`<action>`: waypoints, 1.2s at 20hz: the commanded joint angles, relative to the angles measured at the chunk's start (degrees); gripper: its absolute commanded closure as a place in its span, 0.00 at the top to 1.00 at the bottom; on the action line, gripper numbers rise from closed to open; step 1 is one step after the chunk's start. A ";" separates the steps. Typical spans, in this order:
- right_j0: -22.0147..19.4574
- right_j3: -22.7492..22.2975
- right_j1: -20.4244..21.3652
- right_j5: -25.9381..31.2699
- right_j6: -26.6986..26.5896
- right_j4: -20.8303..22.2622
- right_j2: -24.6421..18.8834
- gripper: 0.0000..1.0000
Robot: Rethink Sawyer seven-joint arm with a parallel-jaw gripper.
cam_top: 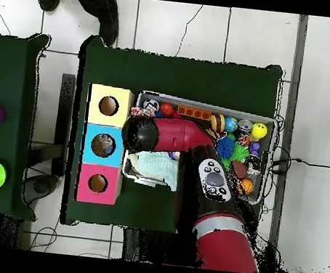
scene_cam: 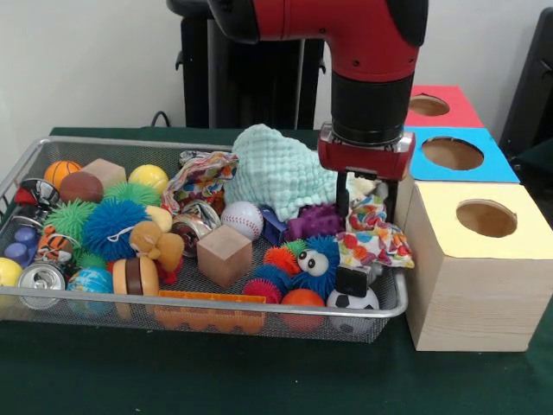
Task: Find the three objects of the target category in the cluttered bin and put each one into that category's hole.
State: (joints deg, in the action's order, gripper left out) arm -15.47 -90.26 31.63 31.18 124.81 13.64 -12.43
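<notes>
My gripper hangs low over the right end of the wire bin, just above a soccer ball. A colourful patterned cloth bag lies against the gripper and hides only its fingertips, and I cannot tell whether the bag is held. Beside it are a mint knitted cloth, a second patterned cloth, a purple block and a blue googly-eyed fuzzy ball. In the overhead view the arm's head covers the gripper at the bin's end nearest the boxes.
Three boxes with round holes stand right of the bin: yellow, blue, red. The bin also holds wooden cubes, a baseball, spiky balls, cans and an orange comb.
</notes>
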 commanded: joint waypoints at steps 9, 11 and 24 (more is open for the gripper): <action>-3.77 -2.73 -3.38 -5.42 9.11 -5.82 4.53 1.00; -5.49 -2.08 -3.90 -4.69 6.38 -5.60 3.89 1.00; -20.52 -2.13 -6.42 -2.89 -6.80 -2.07 -4.99 1.00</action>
State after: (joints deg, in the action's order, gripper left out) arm -31.50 -91.04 28.99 28.84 124.81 9.93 -11.10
